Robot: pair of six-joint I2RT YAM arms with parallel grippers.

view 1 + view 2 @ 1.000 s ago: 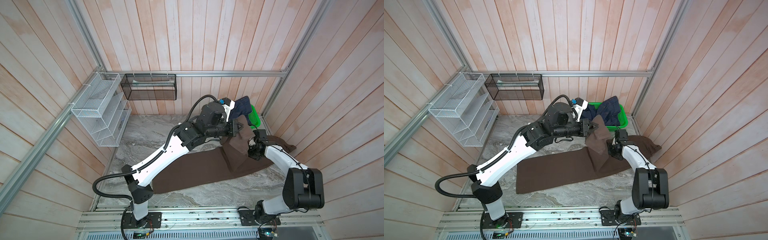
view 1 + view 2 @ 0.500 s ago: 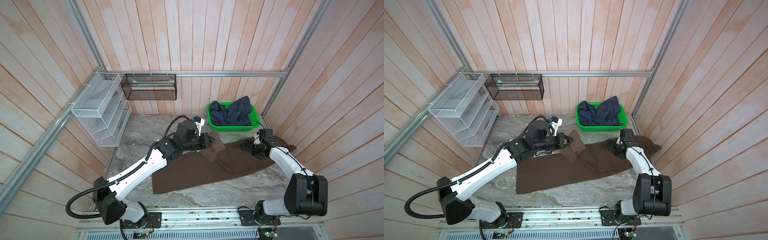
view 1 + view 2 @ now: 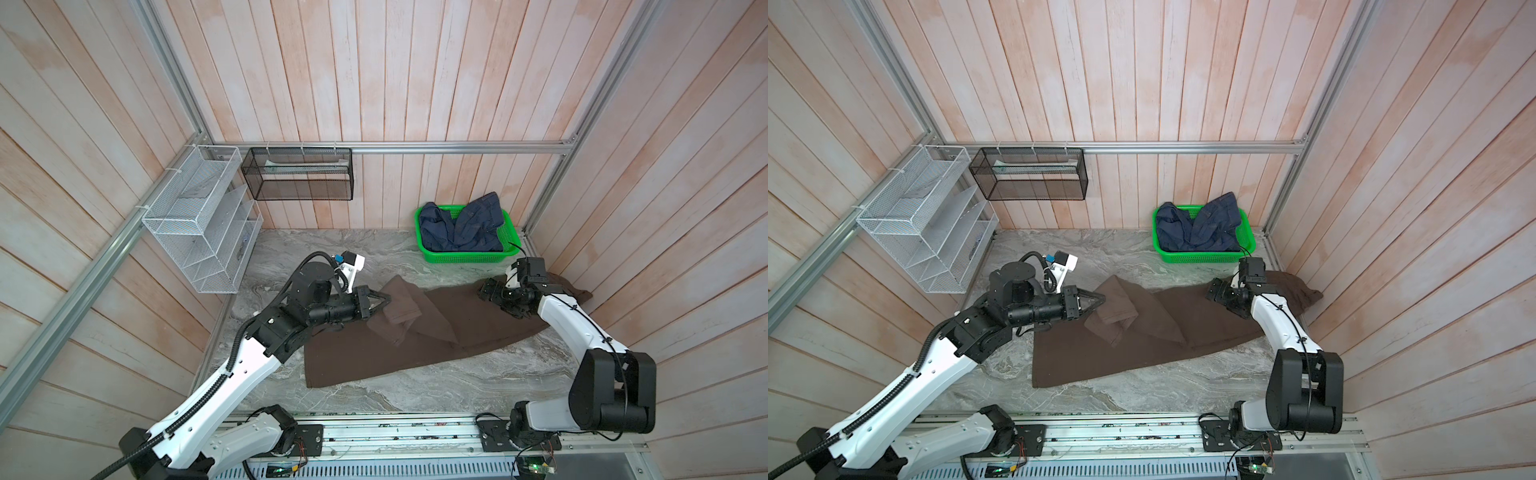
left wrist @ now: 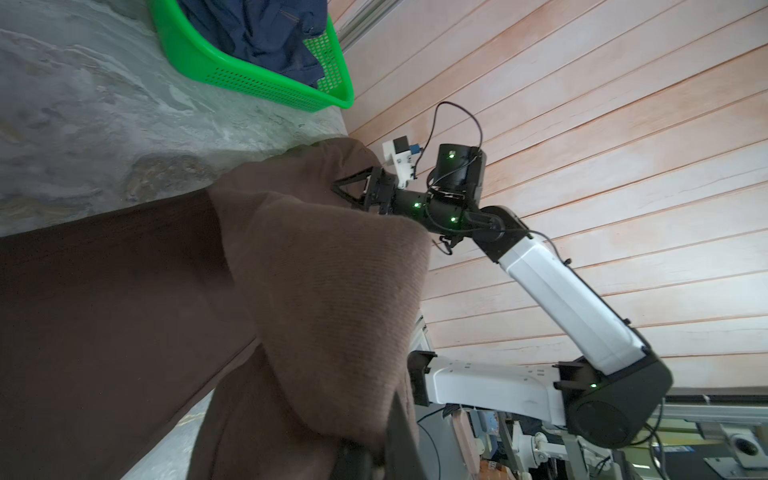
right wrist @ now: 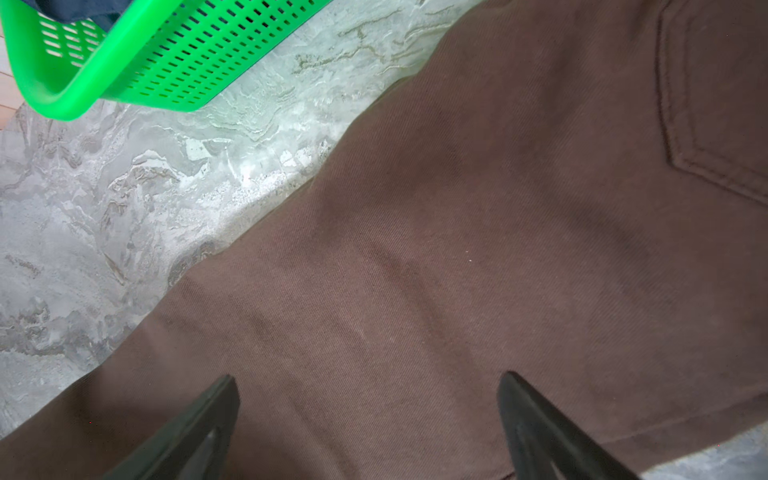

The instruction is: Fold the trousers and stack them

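While the trousers lie long and flat across the grey table, one leg end is folded back over the rest and hangs in a soft lump from the left gripper. The left gripper comes in high from the left. Its two fingers are pinched together on the edge of that folded lump. In the left wrist view the brown cloth of the trousers is bunched up right at the dark finger, so the cloth is held tight there. The right gripper is over the other end of the trousers, close to the right wall. Its fingers stand wide apart with nothing between them but the flat cloth below. They do not touch the cloth. A sewn pocket shows on the trousers near them. Behind the trousers, at the back of the table on the right, sits a green basket with a crumpled dark blue garment inside it. The basket is near the trousers but not touching them. Both top views show the same thing: the trousers on the table, the left gripper at the fold, and the right gripper at the far end.
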